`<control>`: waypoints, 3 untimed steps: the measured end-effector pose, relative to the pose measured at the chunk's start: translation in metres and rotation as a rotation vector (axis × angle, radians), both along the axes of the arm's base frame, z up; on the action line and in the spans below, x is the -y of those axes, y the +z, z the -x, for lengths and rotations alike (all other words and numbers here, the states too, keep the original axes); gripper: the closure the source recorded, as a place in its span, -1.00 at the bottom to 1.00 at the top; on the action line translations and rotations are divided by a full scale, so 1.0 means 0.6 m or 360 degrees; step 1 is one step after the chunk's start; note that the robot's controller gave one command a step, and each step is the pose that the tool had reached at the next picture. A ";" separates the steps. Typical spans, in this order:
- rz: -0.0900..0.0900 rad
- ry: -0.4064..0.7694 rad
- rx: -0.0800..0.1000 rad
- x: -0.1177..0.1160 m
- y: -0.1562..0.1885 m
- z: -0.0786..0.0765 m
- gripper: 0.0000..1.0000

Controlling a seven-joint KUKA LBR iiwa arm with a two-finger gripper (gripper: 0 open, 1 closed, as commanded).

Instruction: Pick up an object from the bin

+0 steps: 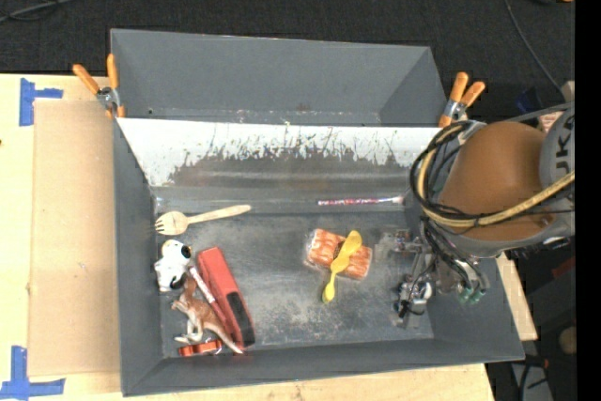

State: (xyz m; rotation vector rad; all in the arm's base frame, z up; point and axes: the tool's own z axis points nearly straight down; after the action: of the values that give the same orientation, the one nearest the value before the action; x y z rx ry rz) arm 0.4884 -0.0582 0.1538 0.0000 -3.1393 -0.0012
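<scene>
Orange packet (pixel 324 249), with a yellow spoon (pixel 340 266) lying across it, rests near the middle of the bin (pixel 282 99), just left of your lowered arm (pixel 488 174), so it seems the nearest pick; whether the jaws are spread or pressed together, you cannot tell.

Your grey bin (pixel 282 89) carries a pale fork (pixel 202 217) on its floor at ten o'clock. At eight o'clock a black-and-white toy (pixel 172 264), a red block (pixel 225 294) and a brown animal figure (pixel 195 307) lie heaped. Just off centre toward two o'clock, a yellow spoon (pixel 340 264) lies across an orange packet (pixel 324 249).
</scene>
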 end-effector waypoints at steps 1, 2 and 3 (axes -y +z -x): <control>-0.0002 0.0003 0.0001 0.138 -0.131 -0.056 -1.00; -0.0001 -0.0087 0.0001 0.141 -0.134 -0.059 -1.00; -0.0003 -0.0133 -0.0008 0.096 -0.141 -0.019 -1.00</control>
State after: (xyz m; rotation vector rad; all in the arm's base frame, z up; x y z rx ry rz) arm 0.5000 -0.1158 0.0690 -0.1310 -3.1316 -0.0043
